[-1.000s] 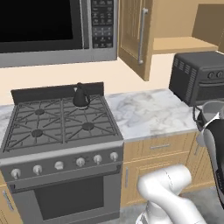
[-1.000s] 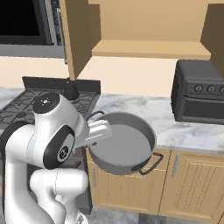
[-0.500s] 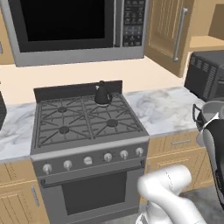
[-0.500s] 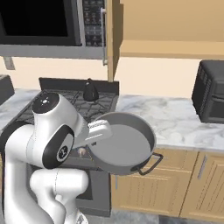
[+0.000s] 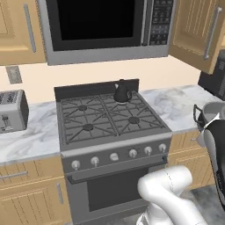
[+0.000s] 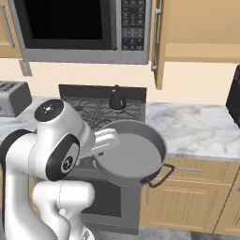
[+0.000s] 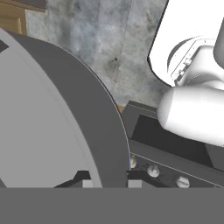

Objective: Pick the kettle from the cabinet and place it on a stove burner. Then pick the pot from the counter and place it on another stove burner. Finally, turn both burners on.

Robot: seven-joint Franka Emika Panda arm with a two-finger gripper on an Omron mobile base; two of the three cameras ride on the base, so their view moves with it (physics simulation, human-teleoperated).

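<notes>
The pincer (image 7: 105, 181) is closed almost fully on the rim of the pot (image 6: 131, 154), which it holds in the air in front of the range, clear of the table (image 6: 197, 129). The hand view shows the rim passing between the finger tips, with the range knobs (image 7: 153, 171) beyond. The left base view shows all four burners (image 5: 134, 120) and a toaster (image 5: 11, 110). The kettle (image 5: 122, 92) stands on the rear right burner. Farther back, the cabinet (image 6: 157, 42) door stands open.
</notes>
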